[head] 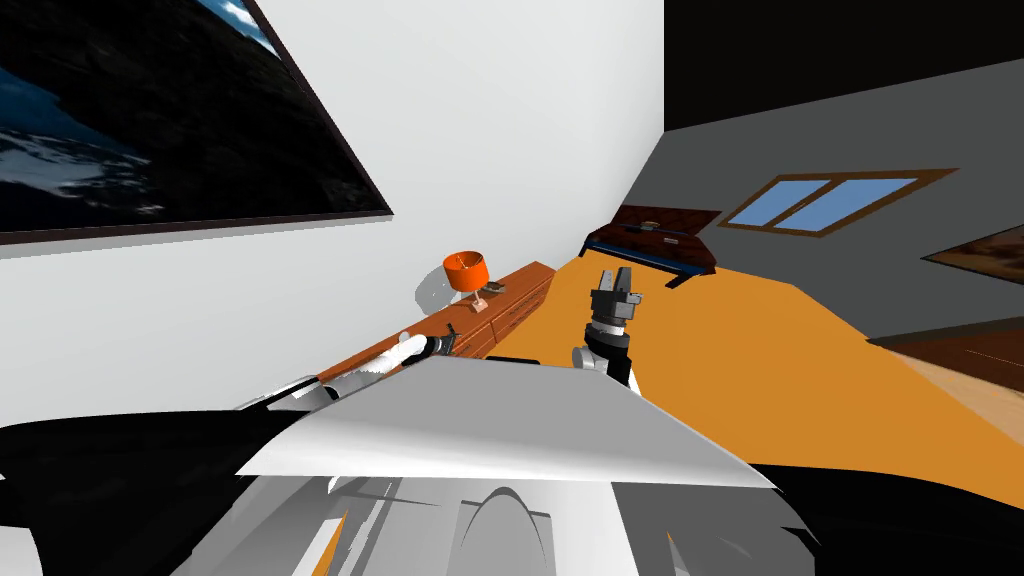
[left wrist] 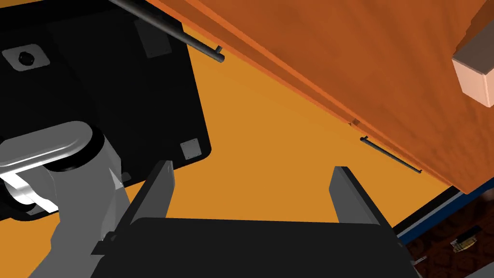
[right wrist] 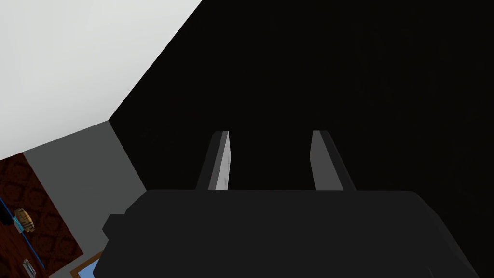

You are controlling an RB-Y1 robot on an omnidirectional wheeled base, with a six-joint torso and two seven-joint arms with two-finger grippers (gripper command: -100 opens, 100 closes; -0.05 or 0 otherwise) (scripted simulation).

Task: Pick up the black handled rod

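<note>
Left jaws: wide open, empty, by the dresser (left wrist: 362,62) front.
Right jaws: apart, empty, raised over the floor (head: 760,350).
Dresser top: orange lamp (head: 466,272), white wall (head: 500,120) behind.
Rod: cannot tell for sure; likely among the small items (head: 650,226) on the far dark bench (head: 684,250), well apart from both arms.
Handling: probably light, stiff, thin; grip across the handle.
Room: grey wall, window (head: 820,203).

Big dark framed picture (head: 150,110) on the white wall (head: 480,120) at 10 o'clock, wooden sideboard (head: 505,305) with an orange lamp (head: 466,272) along its foot. Orange floor (head: 760,360), window (head: 820,203) in the grey wall (head: 700,160) at 2 o'clock.
</note>
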